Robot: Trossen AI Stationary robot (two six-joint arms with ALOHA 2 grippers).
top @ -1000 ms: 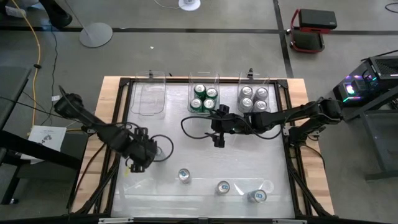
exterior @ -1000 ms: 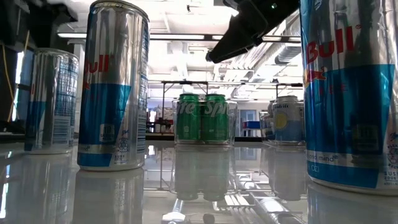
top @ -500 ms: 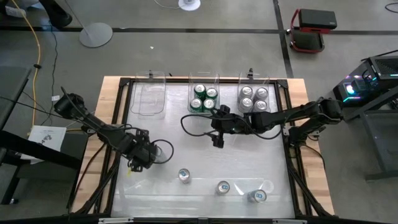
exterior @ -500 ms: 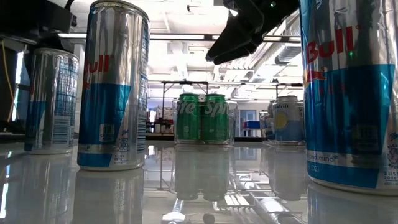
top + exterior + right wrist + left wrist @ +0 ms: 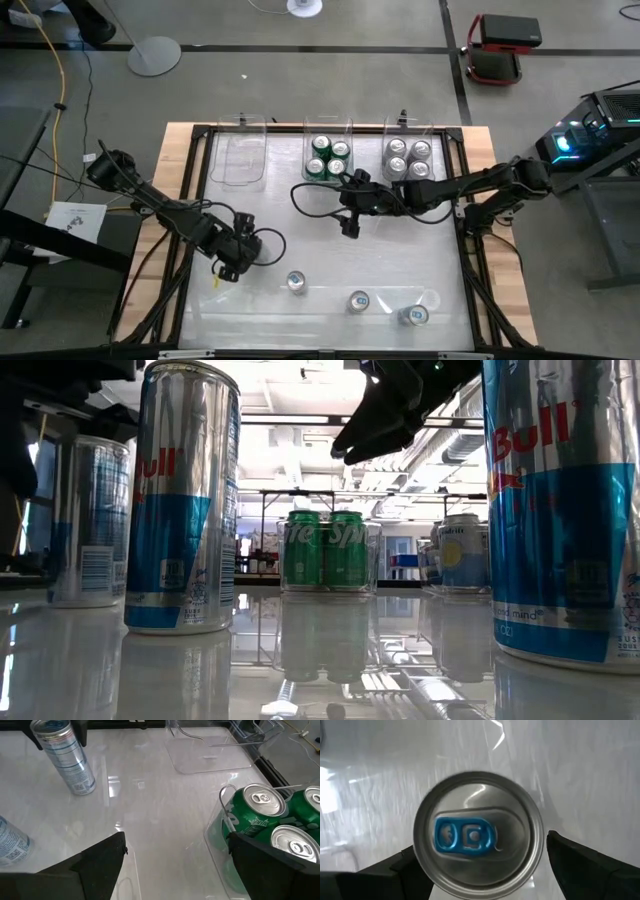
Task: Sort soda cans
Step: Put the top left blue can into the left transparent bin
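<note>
A silver-and-blue soda can [image 5: 477, 835] stands upright on the table, its blue tab facing up. My left gripper [image 5: 240, 256] is open above it, with one finger [image 5: 375, 875] on each side of the can's top [image 5: 50, 726]; I cannot tell whether they touch. Three more silver-and-blue cans [image 5: 296, 282], [image 5: 359, 300], [image 5: 413, 315] stand near the table's near edge. My right gripper [image 5: 350, 224] hangs open above the table [image 5: 385, 410], in front of the bin holding the green cans [image 5: 260, 805].
Three clear bins stand along the far edge. The left one [image 5: 242, 158] holds nothing. The middle one [image 5: 345, 125] holds green cans and the right one [image 5: 430, 130] holds silver cans. Bare glossy table [image 5: 330, 260] lies between the two arms.
My left gripper has moved toward the table's right and near edges and has come down over the leftmost can, so that its fingers now stand on either side of the can's top. The cans have stayed where they were.
</note>
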